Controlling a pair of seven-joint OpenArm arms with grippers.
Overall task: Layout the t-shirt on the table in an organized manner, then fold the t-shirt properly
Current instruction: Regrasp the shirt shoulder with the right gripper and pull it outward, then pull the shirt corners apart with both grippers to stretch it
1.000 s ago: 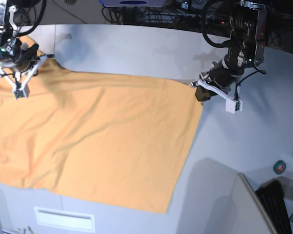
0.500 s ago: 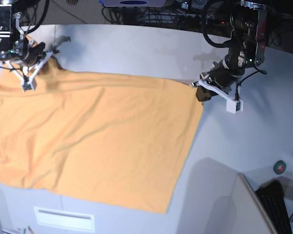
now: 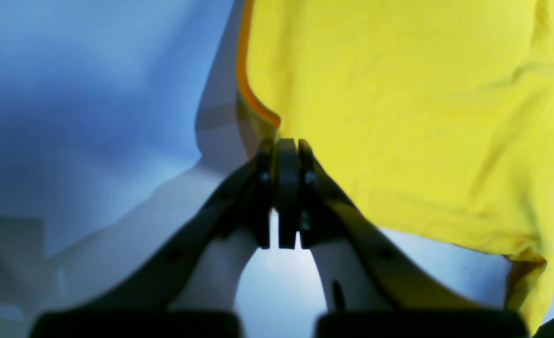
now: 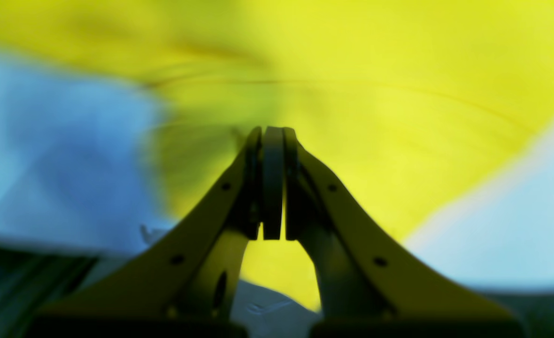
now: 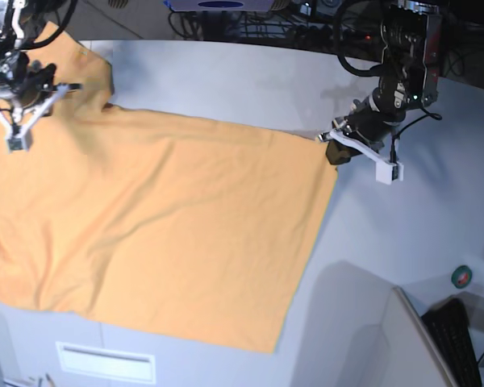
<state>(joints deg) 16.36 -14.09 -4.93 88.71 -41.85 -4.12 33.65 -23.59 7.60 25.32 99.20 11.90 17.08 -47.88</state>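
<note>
Light orange t-shirt [image 5: 161, 226] spread flat across the white-grey table [image 5: 403, 234], left gripper [image 5: 332, 151] clenched on its far right corner, right gripper [image 5: 20, 121] shut but empty above its far left part.

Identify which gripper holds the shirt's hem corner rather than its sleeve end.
The left gripper, at the base view's right, pinches the t-shirt at its far hem corner; the right gripper is empty above the opposite end.

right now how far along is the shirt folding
Done: the t-shirt lies mostly spread across the table, plain side up, with a few shallow wrinkles. In hand: the left gripper is shut on the far hem corner and the right gripper is shut but empty above the cloth by the far shoulder, so it looks like the laying-out stage. Left: no fold shows yet, so all of the folding.
</note>
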